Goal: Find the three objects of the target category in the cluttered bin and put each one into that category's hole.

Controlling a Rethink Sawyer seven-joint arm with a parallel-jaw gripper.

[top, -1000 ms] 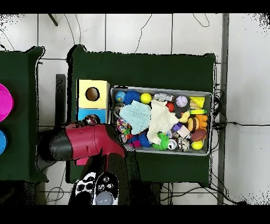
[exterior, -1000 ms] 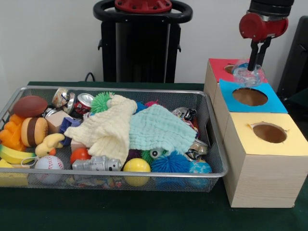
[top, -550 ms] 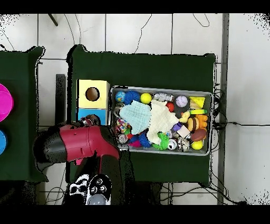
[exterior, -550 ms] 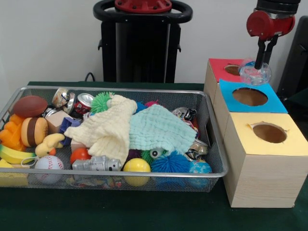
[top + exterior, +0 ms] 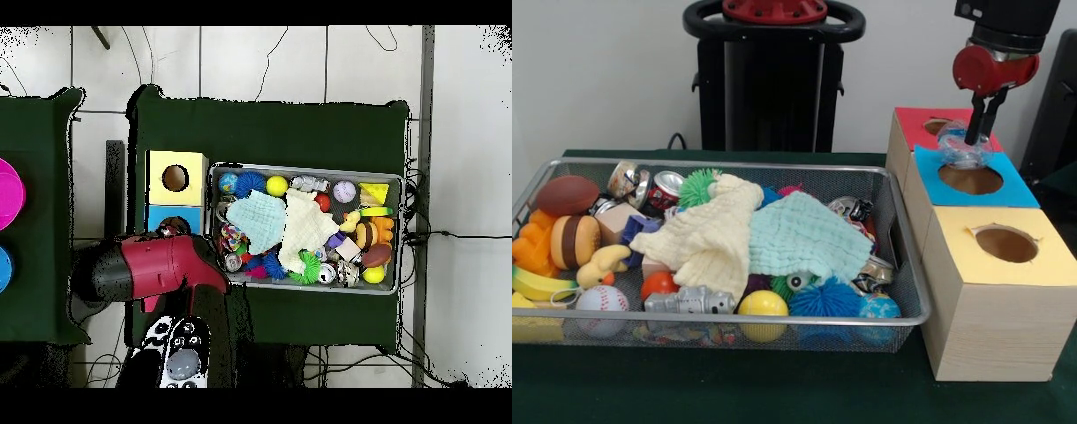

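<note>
Black two-fingered gripper (image 5: 973, 132) under the red wrist, clenched on a clear, crumpled plastic bottle with a blue label. Bottle pinched at its upper right, bulk of it bulging out below and to the picture-left of the fingertips, low over the far rim of the round hole in the blue-topped wooden box (image 5: 970, 178). Off-centre, by the look of it: hung nearer the seam with the red-topped box (image 5: 922, 128) behind than the middle of the blue hole. Risk judged from there: let go too soon, and a slick bottle could have clipped the rim, bounced onto blue felt and rolled off toward the red box or down to the green table (image 5: 777, 393). Shallow, off-centre grip also a worry; could have squirted free. Yellow-topped box (image 5: 1006, 265) nearest the camera, untouched. Beside the boxes, wire mesh bin (image 5: 911, 291) heaped with balls, cans and two cloths. Overhead, red arm (image 5: 150, 272) covering the red-topped box and part of the blue one; bottle hidden there.
</note>
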